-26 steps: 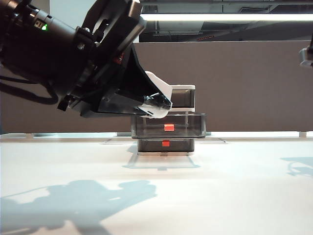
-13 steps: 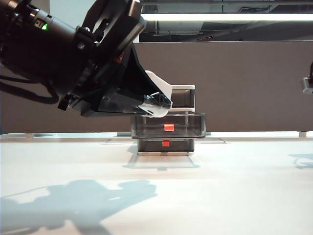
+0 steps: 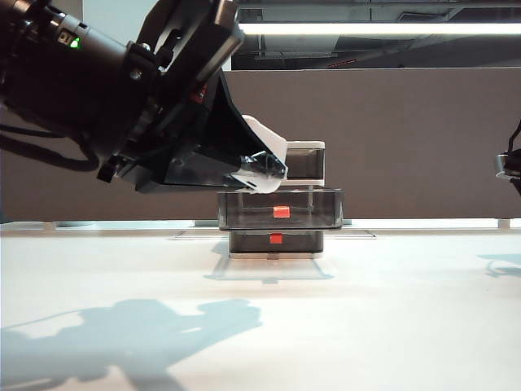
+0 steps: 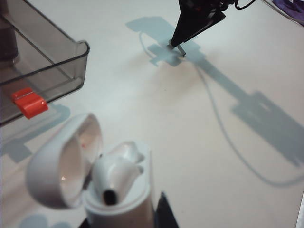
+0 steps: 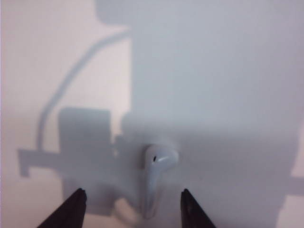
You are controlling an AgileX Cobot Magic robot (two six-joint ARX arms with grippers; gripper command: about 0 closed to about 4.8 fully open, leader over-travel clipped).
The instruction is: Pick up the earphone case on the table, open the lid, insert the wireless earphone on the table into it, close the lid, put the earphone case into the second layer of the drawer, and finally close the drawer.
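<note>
My left gripper (image 4: pixel 124 216) is shut on the white earphone case (image 4: pixel 118 206) and holds it in the air beside the drawer (image 3: pixel 277 244). The lid (image 4: pixel 61 166) stands open, and one earphone (image 4: pixel 114 173) sits inside the case. The second layer (image 4: pixel 52 66), smoky with a red-orange tab (image 4: pixel 29 103), is pulled out just past the case. In the exterior view the case (image 3: pixel 262 177) hangs at the cabinet's upper left. My right gripper (image 5: pixel 133 198) is open above the table (image 5: pixel 228 95), and the loose wireless earphone (image 5: pixel 156 175) lies between its fingertips' lines, untouched.
The right arm (image 4: pixel 197 19) shows across the table in the left wrist view, with its shadow below it. In the exterior view the right gripper (image 3: pixel 511 167) is at the far right edge. A grey partition (image 3: pixel 407 138) stands behind the cabinet.
The right gripper has come down along the right edge of the exterior view. The left arm and the case have stayed where they were.
</note>
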